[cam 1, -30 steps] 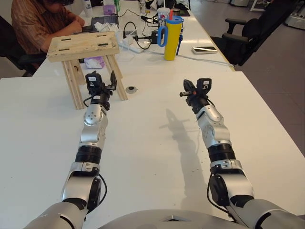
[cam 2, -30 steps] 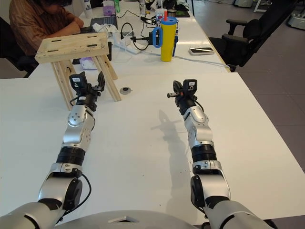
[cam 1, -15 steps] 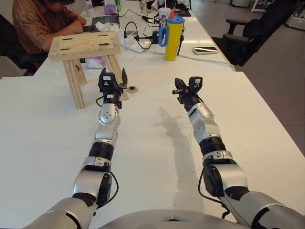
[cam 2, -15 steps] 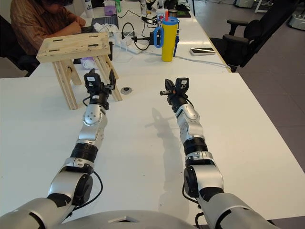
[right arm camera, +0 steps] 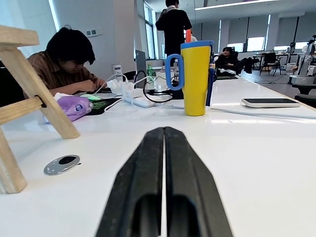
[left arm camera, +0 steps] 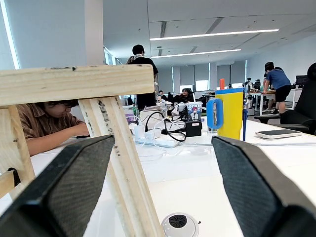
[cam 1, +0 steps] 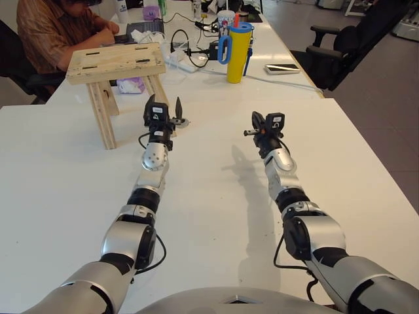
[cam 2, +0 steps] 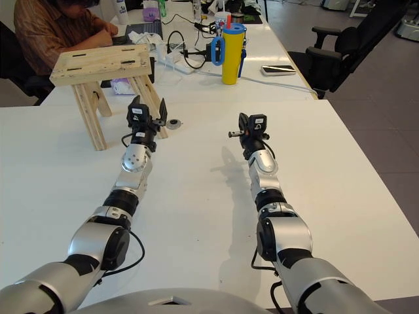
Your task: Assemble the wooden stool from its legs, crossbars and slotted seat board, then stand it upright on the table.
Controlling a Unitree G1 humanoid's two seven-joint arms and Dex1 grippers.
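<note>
One wooden stool [cam 1: 116,63] stands upright and fully put together at the far L part of the white table [cam 1: 209,216], slotted seat board on top, legs [cam 1: 105,122] splayed down to the tabletop, a crossbar [right arm camera: 19,109] btwn two of them. L jaws are released, spread wide, well above the table just beside the stool's near R leg [left arm camera: 123,163]. In the left wrist view that leg shows btwn the two dark pads [left arm camera: 64,197], not touched by either. A small round metal disc [cam 1: 181,122] lies on the table just beside the L jaws, close to the same leg. R jaws are clenched w/ nothing in them, both fingers [right arm camera: 148,187] pressed flat together, held above the table's middle, well apart from the stool. Farther back: a yellow tumbler [cam 1: 237,52] w/ blue handle, a phone [cam 1: 282,69] lying flat to its R, a purple pack [cam 1: 131,85] under the stool's far side, and a tangle of cables [cam 1: 190,55].
</note>
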